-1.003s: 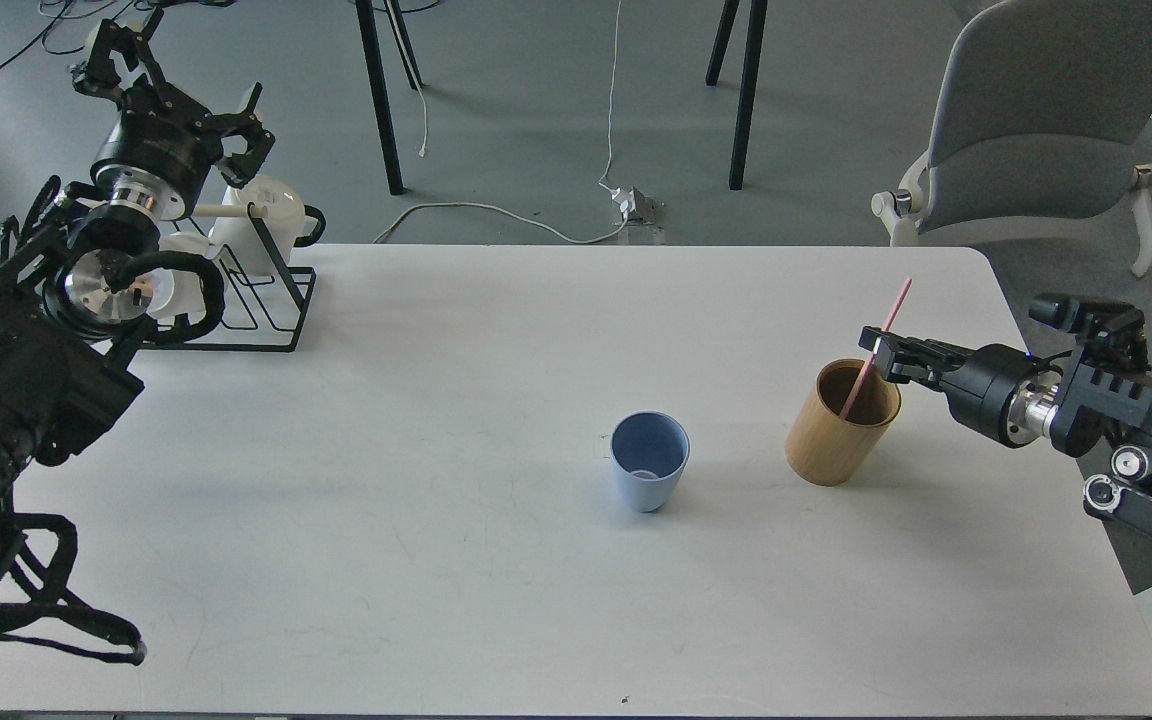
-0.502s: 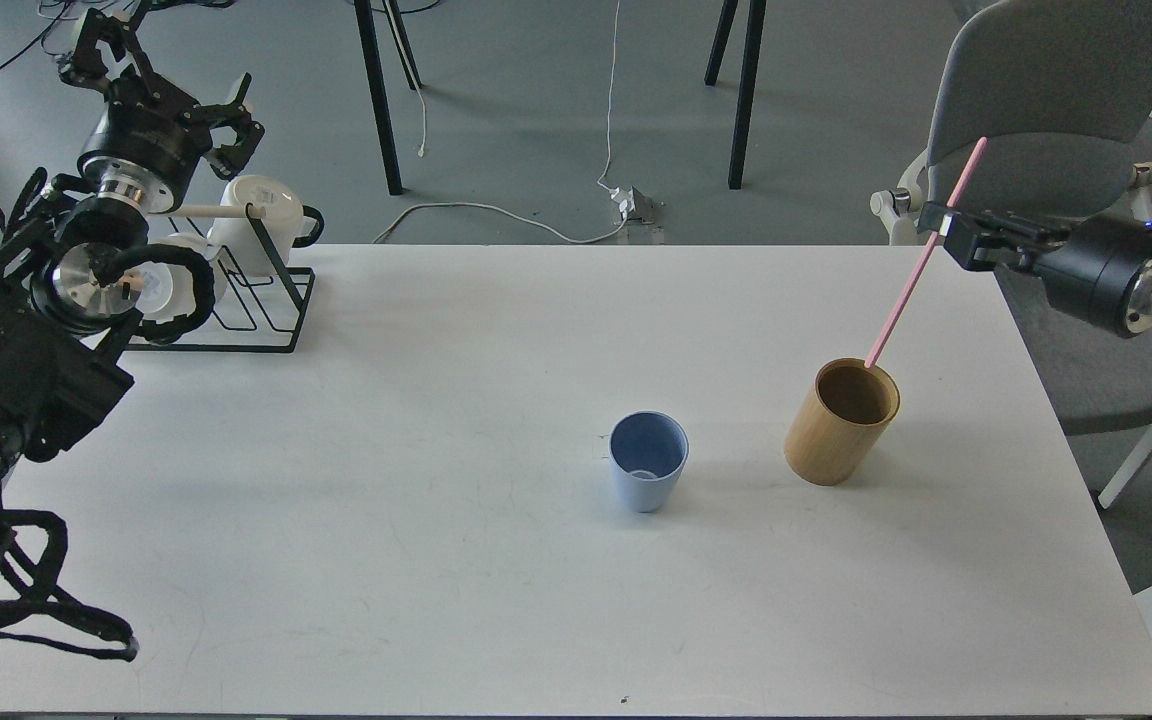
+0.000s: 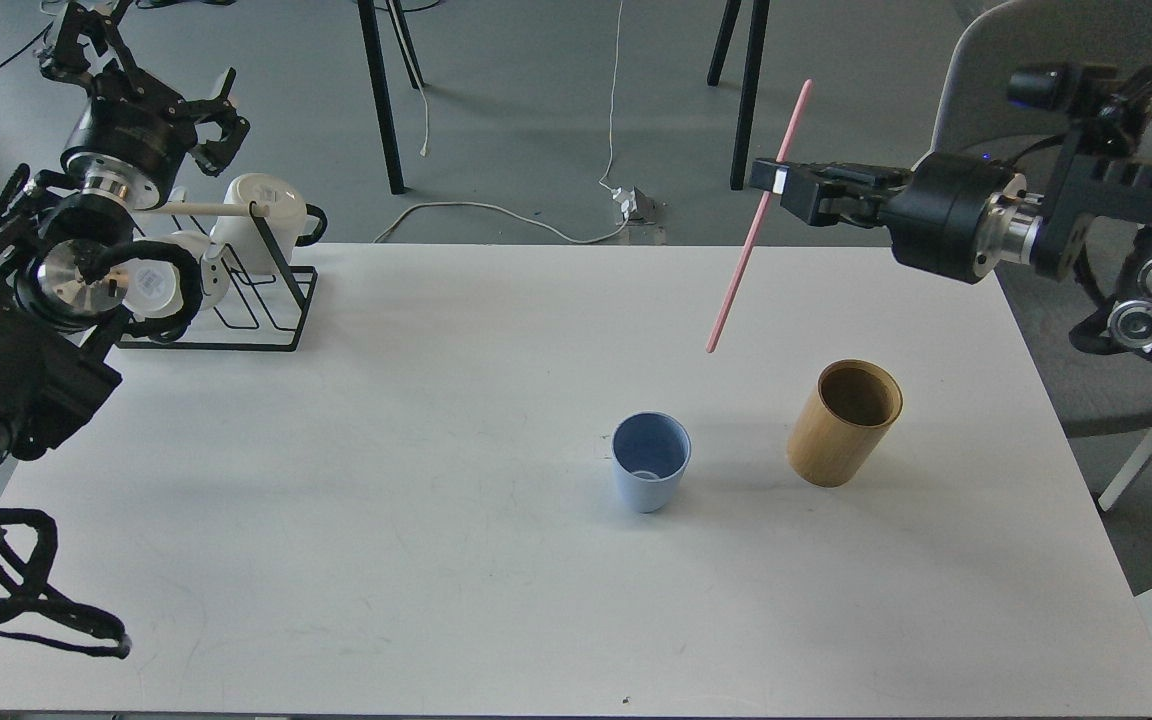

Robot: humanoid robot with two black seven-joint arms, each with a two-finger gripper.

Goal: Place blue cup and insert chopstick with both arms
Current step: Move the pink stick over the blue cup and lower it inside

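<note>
The blue cup [image 3: 650,472] stands upright and empty on the white table [image 3: 436,560], right of centre. My right gripper [image 3: 774,180] is shut on the pink chopstick [image 3: 748,245] near its upper part and holds it tilted in the air. The chopstick's lower tip hangs above the table, up and to the right of the cup. My left gripper [image 3: 126,70] is at the far left, above the mug rack, open with its claws spread and nothing in it.
A tan wooden cylinder holder [image 3: 844,422] stands empty just right of the cup. A black wire rack [image 3: 236,300] with white mugs [image 3: 261,205] sits at the table's back left corner. A grey chair [image 3: 1056,60] stands beyond the right edge.
My right gripper has lifted the pink chopstick out of the wooden holder and carried it up and to the left, toward the cup. My left arm has drawn back slightly up and left.
</note>
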